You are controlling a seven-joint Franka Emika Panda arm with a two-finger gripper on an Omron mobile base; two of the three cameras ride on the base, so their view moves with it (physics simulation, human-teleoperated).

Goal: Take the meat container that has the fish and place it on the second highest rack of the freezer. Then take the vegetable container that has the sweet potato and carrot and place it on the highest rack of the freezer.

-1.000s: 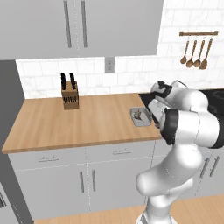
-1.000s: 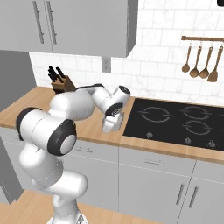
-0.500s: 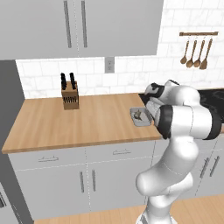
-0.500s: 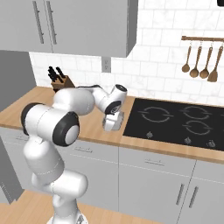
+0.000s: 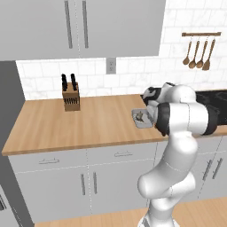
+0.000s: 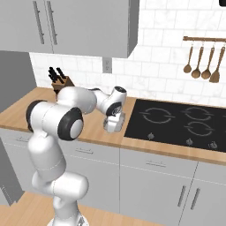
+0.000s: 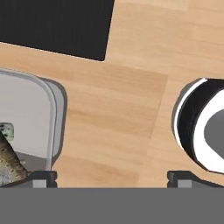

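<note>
The meat container [image 5: 141,119] [image 6: 114,124] is a small light-grey tray on the wooden counter, next to the cooktop. The silvery fish [image 5: 141,116] [image 7: 8,159] lies in it. In the hand view the tray's rounded corner and rim [image 7: 53,114] are at the left. My gripper [image 7: 111,178] [image 6: 114,117] hangs just above the tray, pointing down, open and holding nothing. One fingertip [image 7: 41,177] is by the tray's rim, the other [image 7: 183,177] is over bare wood. The vegetable container, the sweet potato, the carrot and the freezer racks are out of view.
A black cooktop [image 6: 176,121] [image 7: 52,26] borders the tray on the right. A knife block [image 5: 70,95] stands at the back of the counter [image 5: 66,128]. Wooden utensils [image 6: 203,66] hang on the wall. A tall dark-grey cabinet side [image 5: 9,111] stands at the left.
My elbow has swung in closer to the base and the hand has turned a little above the tray. The tray has not moved and the jaws have stayed open.
</note>
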